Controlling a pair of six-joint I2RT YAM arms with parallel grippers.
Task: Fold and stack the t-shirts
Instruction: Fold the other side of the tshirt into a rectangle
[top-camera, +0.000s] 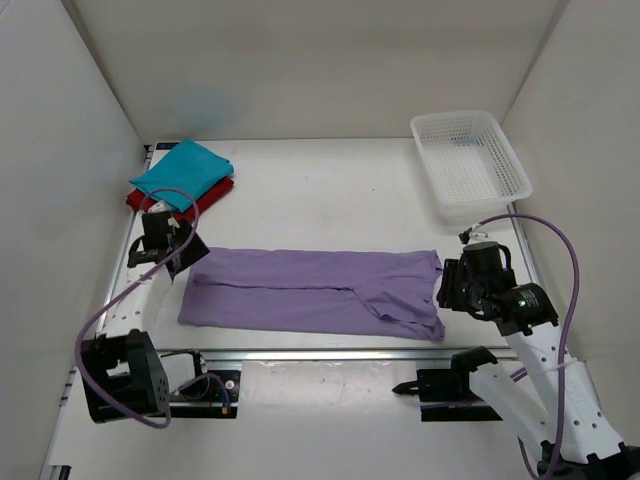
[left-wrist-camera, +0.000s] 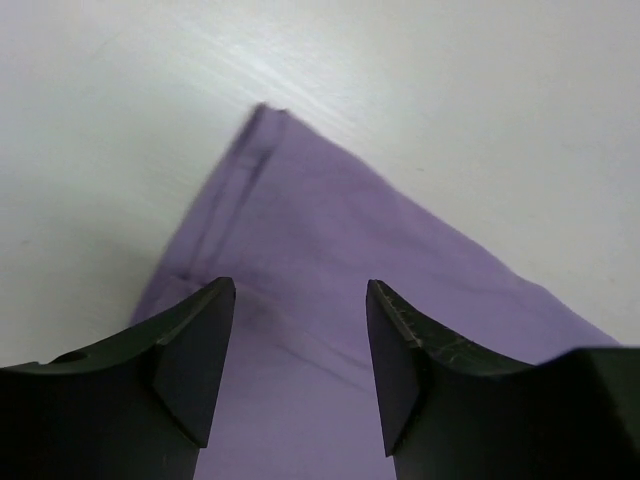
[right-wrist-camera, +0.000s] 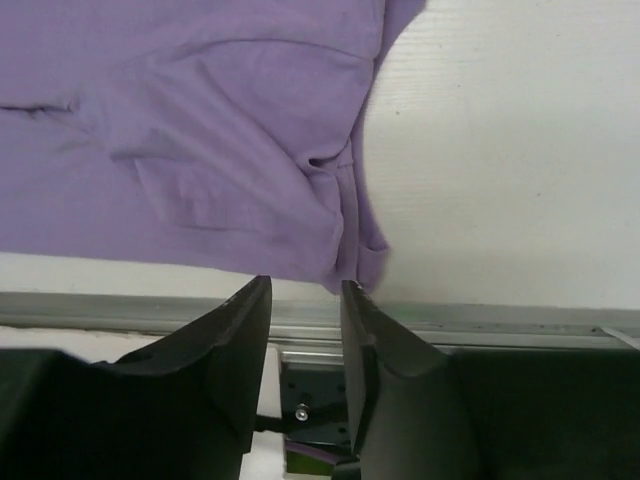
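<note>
A pale lavender t-shirt (top-camera: 310, 290) lies folded lengthwise into a long band across the middle of the table. My left gripper (top-camera: 188, 260) hovers over its left end, open, with only flat purple cloth (left-wrist-camera: 330, 240) showing between the fingers (left-wrist-camera: 200, 350). My right gripper (top-camera: 447, 290) is at the shirt's right end, by the near corner (right-wrist-camera: 355, 260). Its jaws stand a narrow gap apart with nothing between them. At the back left, a folded teal-blue t-shirt (top-camera: 182, 172) rests on a dark red one (top-camera: 137, 200).
A white mesh basket (top-camera: 522, 180) stands at the back right corner. A metal rail (top-camera: 320, 352) runs along the table's near edge, just below the shirt. White walls close in the left, back and right sides.
</note>
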